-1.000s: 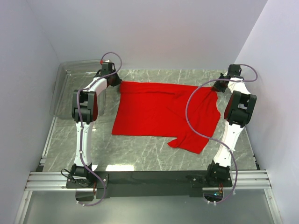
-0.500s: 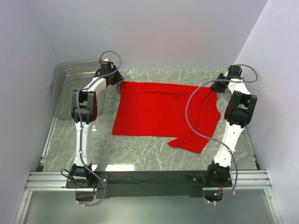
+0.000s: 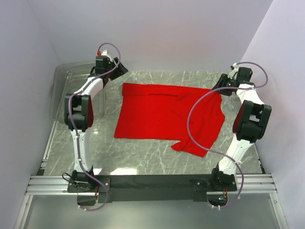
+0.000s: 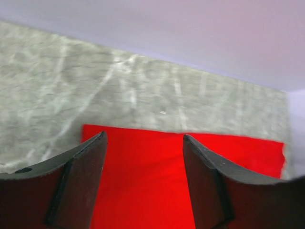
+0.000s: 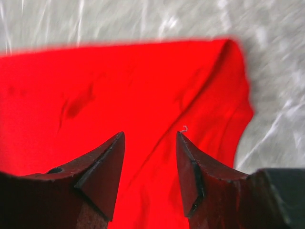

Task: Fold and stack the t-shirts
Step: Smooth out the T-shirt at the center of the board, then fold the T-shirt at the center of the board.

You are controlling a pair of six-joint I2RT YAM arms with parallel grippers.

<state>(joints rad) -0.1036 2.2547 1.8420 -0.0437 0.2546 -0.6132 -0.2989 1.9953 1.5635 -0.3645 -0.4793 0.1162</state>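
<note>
Grey marbled tabletop [image 3: 143,157] fills a white-walled booth. Left of the red t-shirt [image 3: 162,114], a clear plastic bin [image 3: 59,90] sits against the side wall. The left end effector [image 4: 143,138] hangs just beyond the t-shirt's far left corner. Its fingers are spread wide with nothing between them, and its wrist view looks down over the t-shirt's far edge. The t-shirt itself lies roughly spread in the middle of the tabletop, its left part smooth, its right side rumpled, one sleeve poking toward the arm bases. The right end effector [image 5: 150,136] hovers over the t-shirt's far right corner, fingers parted by a moderate gap and gripping nothing. Creased red cloth shows beneath it.
</note>
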